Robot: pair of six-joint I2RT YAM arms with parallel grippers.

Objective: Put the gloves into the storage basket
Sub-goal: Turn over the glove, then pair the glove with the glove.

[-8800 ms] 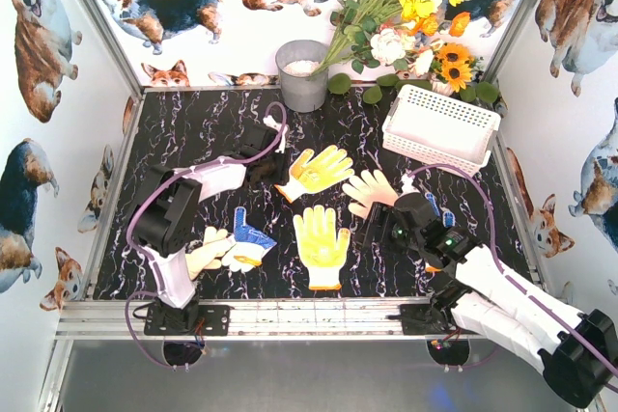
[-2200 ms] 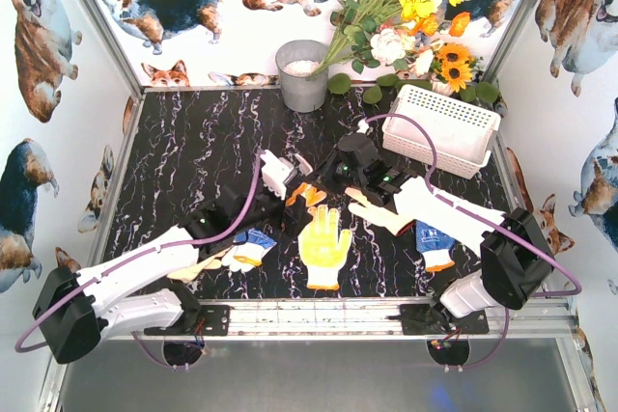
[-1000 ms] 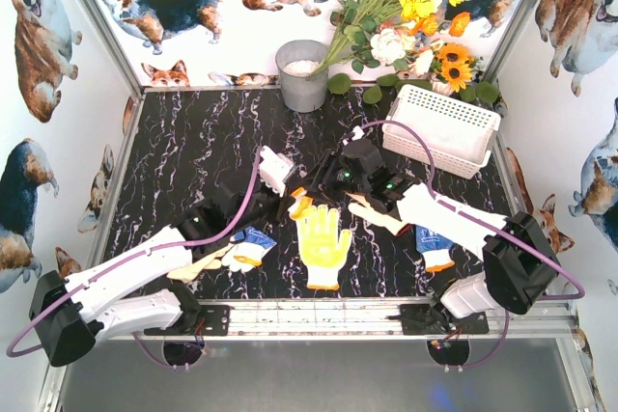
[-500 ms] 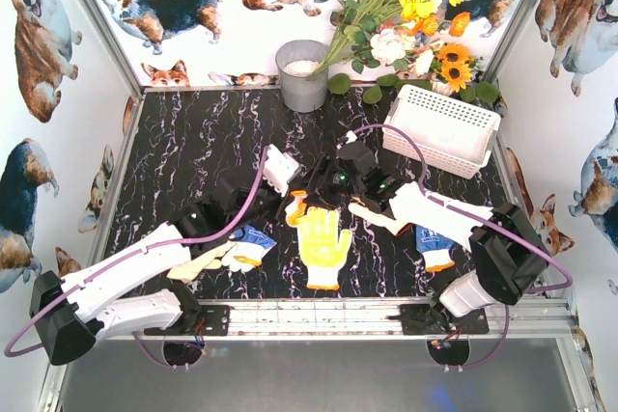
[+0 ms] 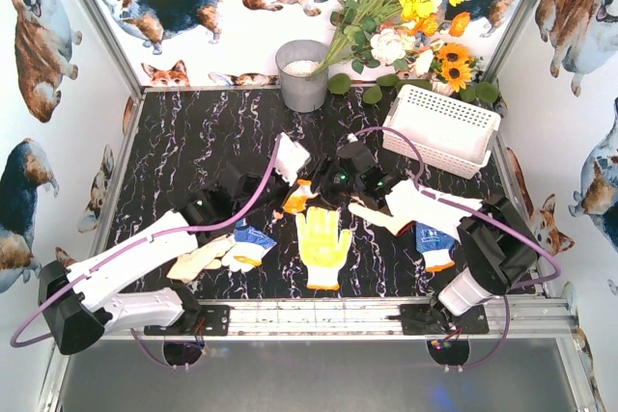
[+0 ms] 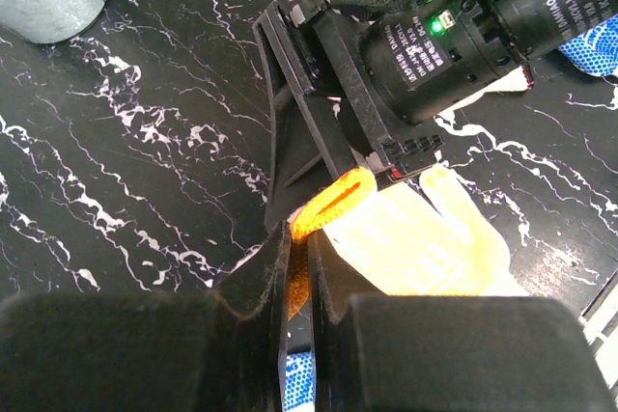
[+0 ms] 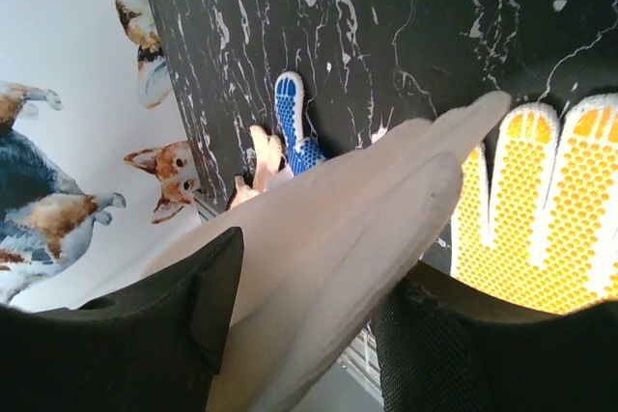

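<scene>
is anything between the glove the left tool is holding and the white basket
Yes: the right arm lies across the straight path from the left tool and its orange-cuffed glove to the basket.

We see white walls [image 5: 217, 41] printed with corgis enclosing a black, white-veined marble surface [image 5: 183, 142], an aluminium rail [image 5: 319, 314] along its near edge, under bright, even light.

The left arm [image 5: 135, 262] reaches forward toward the middle, and the left gripper [image 6: 297, 243] is pinched tight on the orange cuff of a yellow glove [image 6: 415, 248]. The right arm [image 5: 435, 209] stretches leftward and meets it there. The right gripper [image 7: 314, 287], fingers wider apart, seems to clamp the same glove [image 7: 386, 190] between them.
</scene>
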